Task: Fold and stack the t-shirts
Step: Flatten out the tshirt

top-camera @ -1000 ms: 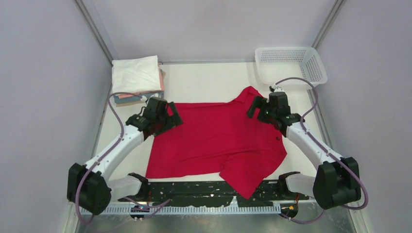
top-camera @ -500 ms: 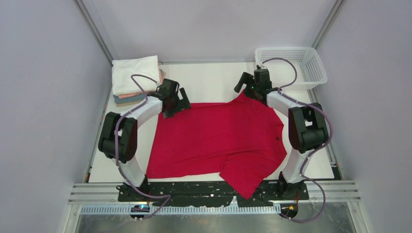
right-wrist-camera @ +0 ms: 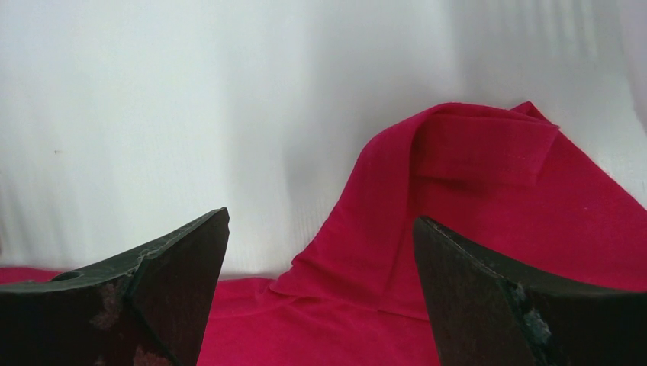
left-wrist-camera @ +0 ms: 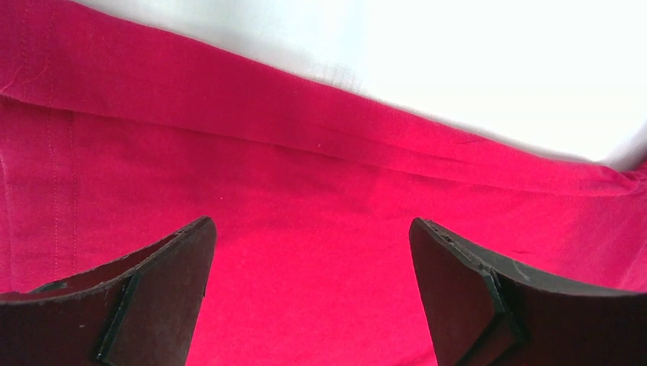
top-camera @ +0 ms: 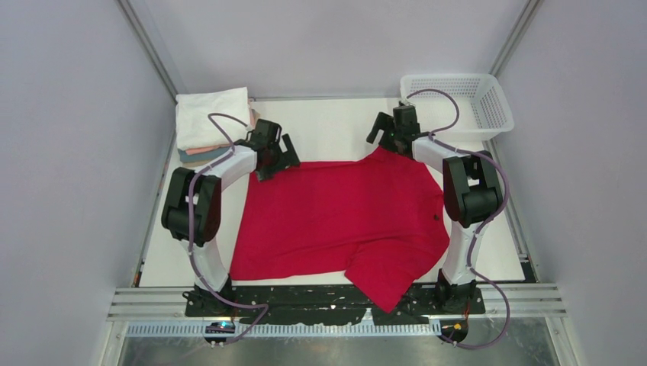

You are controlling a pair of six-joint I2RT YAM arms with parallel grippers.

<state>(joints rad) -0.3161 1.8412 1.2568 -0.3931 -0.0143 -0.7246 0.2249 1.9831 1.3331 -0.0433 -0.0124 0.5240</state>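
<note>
A bright red t-shirt [top-camera: 343,217] lies spread on the white table, one sleeve hanging over the near edge. My left gripper [top-camera: 273,162] is open just above its far left corner; the left wrist view shows red cloth [left-wrist-camera: 305,198] between the open fingers. My right gripper [top-camera: 391,141] is open over the far right sleeve, which is folded over in the right wrist view [right-wrist-camera: 473,175]. Neither holds anything. A stack of folded shirts [top-camera: 214,122], white on top with salmon, teal and tan below, sits at the far left.
A white plastic mesh basket [top-camera: 455,103] stands at the far right corner, close to my right gripper. Grey walls enclose the table [top-camera: 328,126] on three sides. A black slotted rail [top-camera: 320,301] runs along the near edge.
Both arms have reached from the shirt's middle sides out to its far corners. In the last half second they moved only slightly. The shirt has not shifted.
</note>
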